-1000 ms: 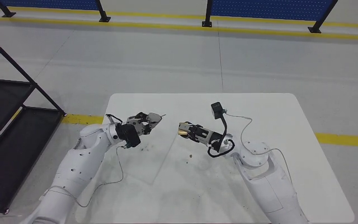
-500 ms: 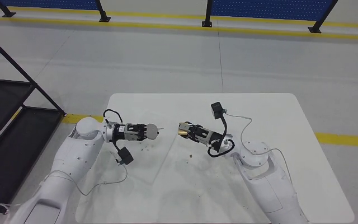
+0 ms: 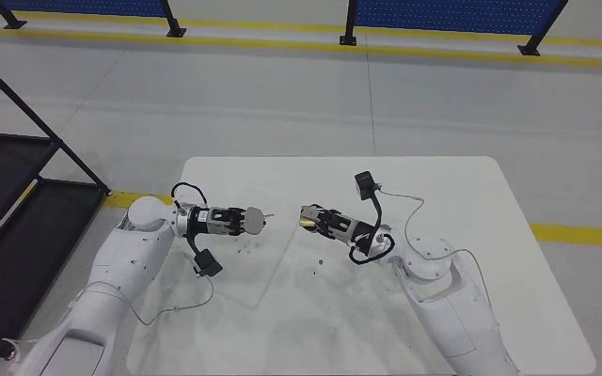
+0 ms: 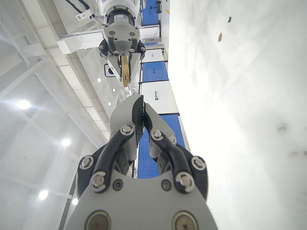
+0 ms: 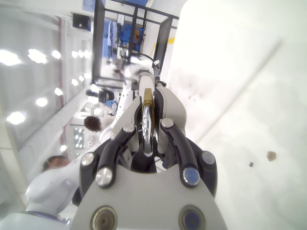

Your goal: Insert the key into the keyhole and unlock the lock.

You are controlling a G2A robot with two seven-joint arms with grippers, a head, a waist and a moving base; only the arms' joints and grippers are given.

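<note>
A padlock (image 3: 306, 217) is clamped in the right pincer (image 3: 309, 218). A key (image 3: 270, 217) is pinched in the left pincer (image 3: 258, 219), just opposite.

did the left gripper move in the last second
Yes. In the top view the left gripper has shifted toward the near edge of the table and now sits level with the lock, which stayed put.

Over the table (image 3: 451, 188), the left jaws' key (image 3: 270, 217) lies left of the right jaws' lock (image 3: 307, 218), apart.
</note>
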